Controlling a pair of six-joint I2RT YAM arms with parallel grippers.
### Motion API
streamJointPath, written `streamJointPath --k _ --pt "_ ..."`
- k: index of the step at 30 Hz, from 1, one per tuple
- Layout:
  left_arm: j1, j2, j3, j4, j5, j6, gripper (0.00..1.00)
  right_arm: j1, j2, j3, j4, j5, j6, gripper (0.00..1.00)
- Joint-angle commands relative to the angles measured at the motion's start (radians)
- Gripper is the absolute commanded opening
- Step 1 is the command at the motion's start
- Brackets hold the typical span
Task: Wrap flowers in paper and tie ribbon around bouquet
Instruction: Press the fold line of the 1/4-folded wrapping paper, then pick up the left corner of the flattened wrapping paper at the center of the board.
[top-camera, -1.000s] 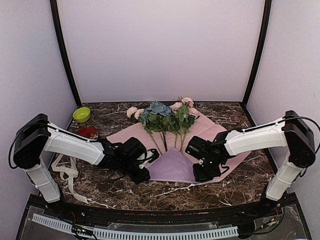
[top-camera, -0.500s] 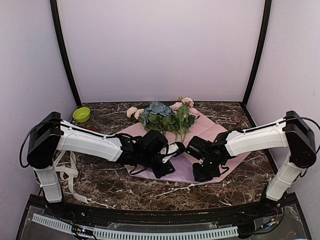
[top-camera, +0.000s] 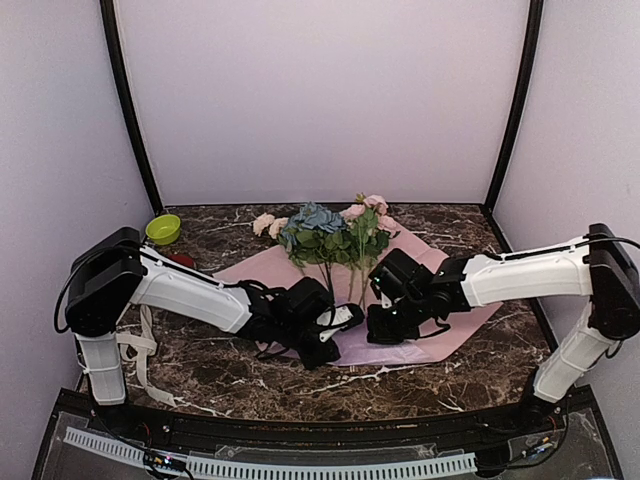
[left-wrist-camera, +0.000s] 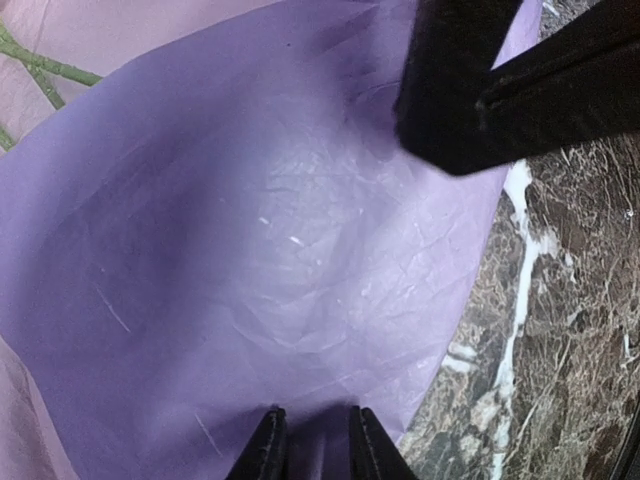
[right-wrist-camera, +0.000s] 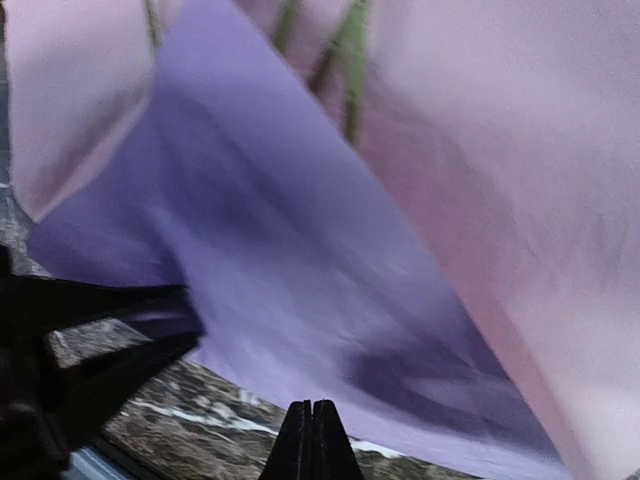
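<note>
Paper lies pink face up on the middle of the table, its wide wings spread toward the left and right edges. Its near corner is turned up toward the far edge as a lilac flap. The flowers lie on it with their heads toward the far edge. Their stems run straight back toward the near edge and pass under the flap.

Your two tools meet at the near end of that line, on the flap. The left gripper sits on the left side of it, jaws a narrow gap apart with lilac paper in the gap. Whether they pinch a fold or only straddle it, you cannot tell from these views. The right gripper sits just beside it on the right, fingertips pressed together with nothing between them, over the flap's near edge.

What the coming move probably turns on is that far-to-near axis. Each side wing has to be carried across it, not along it, and the stems lie between your arms, about equally near to both. The left arm is free, so by my reading the left wing is its job while the right steadies the flap.

The ribbon lies untouched at the near left corner, well apart from the paper.
</note>
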Motion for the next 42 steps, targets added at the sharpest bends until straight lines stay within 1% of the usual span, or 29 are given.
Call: streamJointPath --k 1,5,8,11,12,15,17,19,23,24,25,26,29,32,35,39,42 --pt "0.001 -0.035 -0.036 0.027 0.012 -0.030 0.22 -0.004 0.053 0.047 0.202 -0.124 -0.016 0.00" --pt "0.003 -0.044 -0.043 0.045 0.024 -0.045 0.22 -0.005 0.097 0.065 0.265 -0.156 -0.007 0.00" --pt "0.006 -0.061 -0.060 0.057 0.033 -0.068 0.22 -0.010 0.109 0.039 0.346 -0.201 0.019 0.00" --pt "0.010 -0.114 -0.099 0.105 0.042 -0.080 0.23 -0.014 0.130 -0.018 0.422 -0.240 0.069 0.00" --pt "0.014 -0.144 -0.113 0.126 0.045 -0.087 0.23 -0.017 0.140 -0.035 0.424 -0.235 0.078 0.00" --pt "0.055 -0.221 -0.138 0.138 0.081 -0.143 0.29 -0.033 0.165 -0.074 0.412 -0.230 0.093 0.00" --pt "0.096 -0.286 -0.167 0.127 0.092 -0.203 0.32 -0.033 0.184 -0.060 0.344 -0.182 0.060 0.00" --pt "0.150 -0.356 -0.207 0.094 0.075 -0.297 0.36 -0.032 0.202 -0.029 0.266 -0.146 0.023 0.00" --pt "0.286 -0.489 -0.294 -0.055 -0.025 -0.489 0.52 -0.030 0.199 -0.003 0.205 -0.122 -0.007 0.00" --pt "0.321 -0.522 -0.343 -0.072 -0.038 -0.534 0.56 -0.030 0.198 0.001 0.197 -0.118 -0.014 0.00" --pt "0.361 -0.568 -0.392 -0.073 -0.039 -0.575 0.61 -0.030 0.200 0.009 0.188 -0.114 -0.019 0.00" --pt "0.412 -0.600 -0.440 -0.057 -0.029 -0.617 0.64 -0.030 0.205 0.018 0.179 -0.114 -0.022 0.00" --pt "0.505 -0.666 -0.579 0.022 0.030 -0.735 0.67 -0.017 0.221 0.047 0.181 -0.130 -0.034 0.00" --pt "0.520 -0.674 -0.660 0.103 0.076 -0.801 0.68 0.001 0.249 0.107 0.165 -0.140 -0.074 0.00" --pt "0.519 -0.641 -0.692 0.164 0.132 -0.842 0.67 0.020 0.268 0.173 0.153 -0.153 -0.106 0.00" --pt "0.519 -0.587 -0.726 0.246 0.171 -0.881 0.67 0.036 0.273 0.220 0.216 -0.195 -0.125 0.00" --pt "0.519 -0.551 -0.737 0.313 0.211 -0.890 0.65 0.038 0.313 0.260 0.252 -0.249 -0.122 0.00"
